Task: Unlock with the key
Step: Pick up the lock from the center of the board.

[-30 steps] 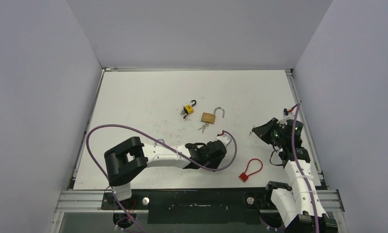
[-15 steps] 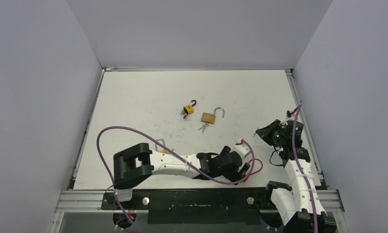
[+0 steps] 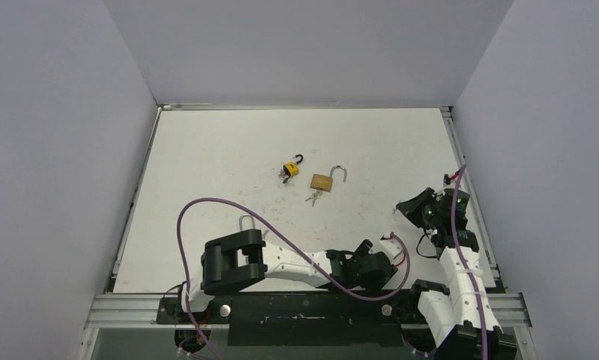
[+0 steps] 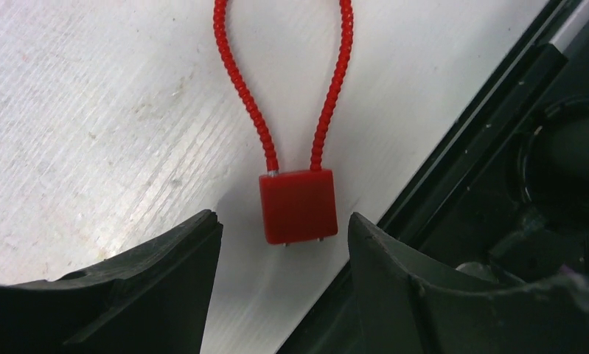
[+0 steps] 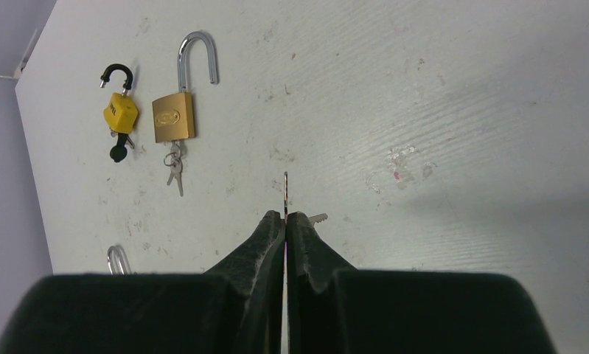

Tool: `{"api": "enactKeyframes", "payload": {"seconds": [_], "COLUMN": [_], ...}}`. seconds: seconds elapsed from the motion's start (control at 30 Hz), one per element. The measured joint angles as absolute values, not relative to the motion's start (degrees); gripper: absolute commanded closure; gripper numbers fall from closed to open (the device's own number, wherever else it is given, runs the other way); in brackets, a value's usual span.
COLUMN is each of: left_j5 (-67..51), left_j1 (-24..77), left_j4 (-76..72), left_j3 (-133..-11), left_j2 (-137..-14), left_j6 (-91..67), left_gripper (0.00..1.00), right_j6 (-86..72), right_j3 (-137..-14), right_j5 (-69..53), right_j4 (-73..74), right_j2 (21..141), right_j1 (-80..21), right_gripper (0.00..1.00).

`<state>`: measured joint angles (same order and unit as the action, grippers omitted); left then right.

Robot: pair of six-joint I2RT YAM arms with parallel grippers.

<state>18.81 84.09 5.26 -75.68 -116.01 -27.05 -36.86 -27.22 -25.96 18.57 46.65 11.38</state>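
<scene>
The left pincer (image 4: 282,221) hangs released, straddling the red lock (image 4: 298,205), loop running straight ahead; the right pincer (image 5: 285,219), clenched on the key (image 5: 285,192), sits farther off.

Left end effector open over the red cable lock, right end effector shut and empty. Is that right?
Not quite. The right end effector is shut but not empty: the right wrist view shows a thin key pinched between its fingertips, sticking out ahead of them. The rest holds: the left end effector is open over the red cable lock.
</scene>
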Motion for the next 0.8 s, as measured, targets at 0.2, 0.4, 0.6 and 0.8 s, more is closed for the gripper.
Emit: {"api": "enactKeyframes", "payload": {"seconds": [0.2, 0.4, 0.6, 0.8], "left_j5": [21.47, 23.88, 27.31, 28.71], "left_j1": [84.71, 84.71, 84.47, 81.23], "left_j4": [5.32, 6.42, 8.19, 10.0], "left_j3": [-78.87, -81.1, -81.69, -76.25], "left_j2": [-119.48, -121.21, -121.54, -117.27], "left_j6": [-27.62, -28.58, -31.83, -38.59], "left_gripper": [0.42, 0.74, 0.84, 0.94], "right_j6": [-36.77, -36.62, -36.6, -36.64], "right_j3": [-27.2, -27.2, -27.2, -27.2], "right_j5": [-26.09, -26.37, -26.46, -28.32], "right_j4": [18.55, 18.55, 18.57, 18.37], "right_j2": [46.65, 46.65, 46.65, 46.78], "right_j1": [11.77, 12.08, 12.36, 12.4], "right_gripper": [1.0, 1.0, 1.0, 1.0]}}
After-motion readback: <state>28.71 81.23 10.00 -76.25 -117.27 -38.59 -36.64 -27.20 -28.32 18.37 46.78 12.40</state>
